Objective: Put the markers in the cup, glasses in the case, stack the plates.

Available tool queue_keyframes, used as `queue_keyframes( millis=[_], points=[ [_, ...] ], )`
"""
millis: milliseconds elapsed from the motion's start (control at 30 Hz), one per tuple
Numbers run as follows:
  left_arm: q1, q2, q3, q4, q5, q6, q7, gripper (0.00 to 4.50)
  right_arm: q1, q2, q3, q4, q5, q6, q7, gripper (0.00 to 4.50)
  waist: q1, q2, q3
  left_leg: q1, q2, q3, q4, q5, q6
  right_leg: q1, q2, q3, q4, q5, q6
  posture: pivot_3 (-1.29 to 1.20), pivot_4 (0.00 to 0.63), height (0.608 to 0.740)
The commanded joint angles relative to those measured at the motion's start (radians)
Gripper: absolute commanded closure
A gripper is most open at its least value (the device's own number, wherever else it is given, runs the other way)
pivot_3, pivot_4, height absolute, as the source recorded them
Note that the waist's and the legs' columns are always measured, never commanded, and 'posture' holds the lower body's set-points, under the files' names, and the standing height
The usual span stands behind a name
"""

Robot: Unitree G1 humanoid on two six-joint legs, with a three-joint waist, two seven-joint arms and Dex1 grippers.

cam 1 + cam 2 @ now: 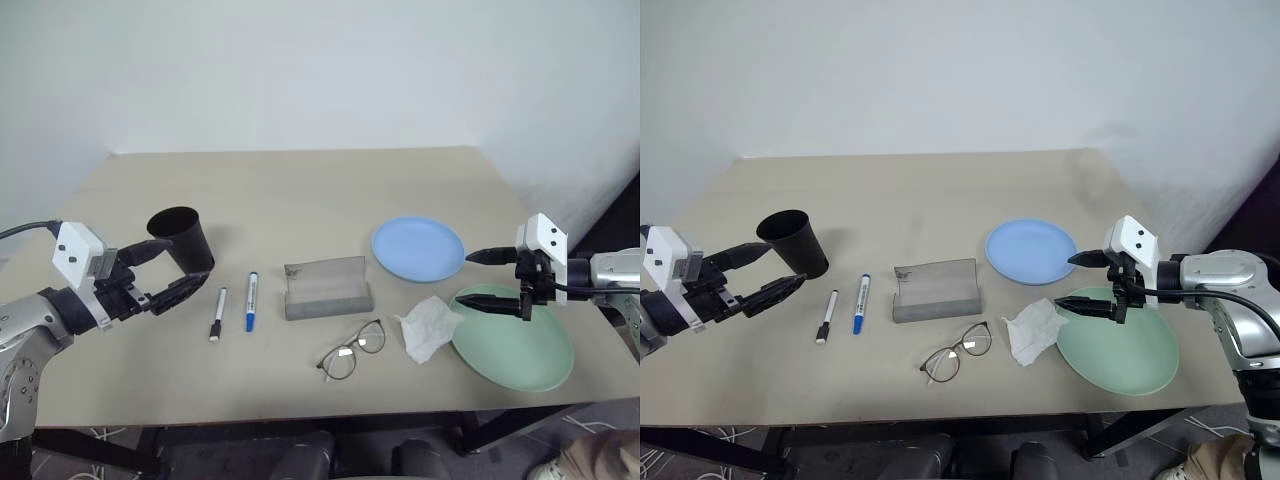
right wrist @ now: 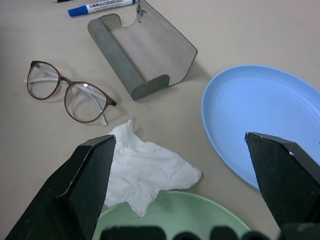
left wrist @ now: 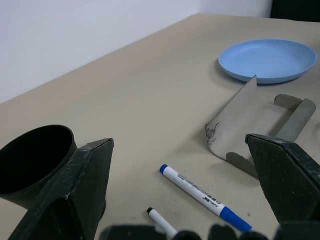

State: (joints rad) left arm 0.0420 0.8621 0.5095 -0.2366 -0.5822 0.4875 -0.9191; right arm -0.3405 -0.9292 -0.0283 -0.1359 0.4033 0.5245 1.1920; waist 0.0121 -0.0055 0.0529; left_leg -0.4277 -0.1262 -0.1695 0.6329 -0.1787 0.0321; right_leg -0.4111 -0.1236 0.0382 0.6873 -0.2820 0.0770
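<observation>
Left gripper (image 1: 165, 270): fingers spread wide, holding nothing, hovering just beside the black cup (image 1: 183, 239).
Right gripper (image 1: 482, 279): fingers apart, empty, hovering over the mint green plate (image 1: 520, 350).
Markers: black-capped marker (image 1: 217, 314) and blue-capped marker (image 1: 251, 301) lying side by side, at 9 o'clock of the open grey case (image 1: 326, 288).
Glasses (image 1: 352, 349): lying at 6 o'clock of the case.
Light blue plate (image 1: 418, 248): sitting at 12 o'clock of the green one, unstacked.
White tissue (image 1: 428, 327): touching the green plate's rim.

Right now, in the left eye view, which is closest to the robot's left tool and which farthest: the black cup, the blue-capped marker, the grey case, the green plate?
From the left tool:
1. Black cup, right beside it at the table's left.
2. Blue-capped marker, a little to its right.
3. Grey case, mid-table.
4. Green plate, far right, under the right tool.
</observation>
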Motion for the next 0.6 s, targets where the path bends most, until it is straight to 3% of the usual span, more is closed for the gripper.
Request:
queue_keyframes(
  millis=[33, 600],
  points=[
    [-0.024, 0.019, 0.004, -0.006, 0.005, -0.018, -0.006, 0.01, -0.01, 0.004, -0.03, -0.04, 0.027, 0.026, -0.025, 0.0, 0.0, 0.0, 0.0, 0.0, 0.0, 0.0, 0.0, 0.0, 0.0, 0.0, 0.0, 0.0, 0.0, 0.0, 0.0, 0.0, 0.0, 0.683],
    [-0.031, 0.0, -0.031, -0.007, 0.01, -0.02, -0.013, 0.01, 0.06, -0.051, -0.081, -0.099, 0.066, 0.105, -0.042, 0.0, 0.001, 0.0, 0.0, 0.0, 0.0, 0.0, 0.0, 0.0, 0.0, 0.0, 0.0, 0.0, 0.0, 0.0, 0.0, 0.0, 0.0, 0.683]
  ],
)
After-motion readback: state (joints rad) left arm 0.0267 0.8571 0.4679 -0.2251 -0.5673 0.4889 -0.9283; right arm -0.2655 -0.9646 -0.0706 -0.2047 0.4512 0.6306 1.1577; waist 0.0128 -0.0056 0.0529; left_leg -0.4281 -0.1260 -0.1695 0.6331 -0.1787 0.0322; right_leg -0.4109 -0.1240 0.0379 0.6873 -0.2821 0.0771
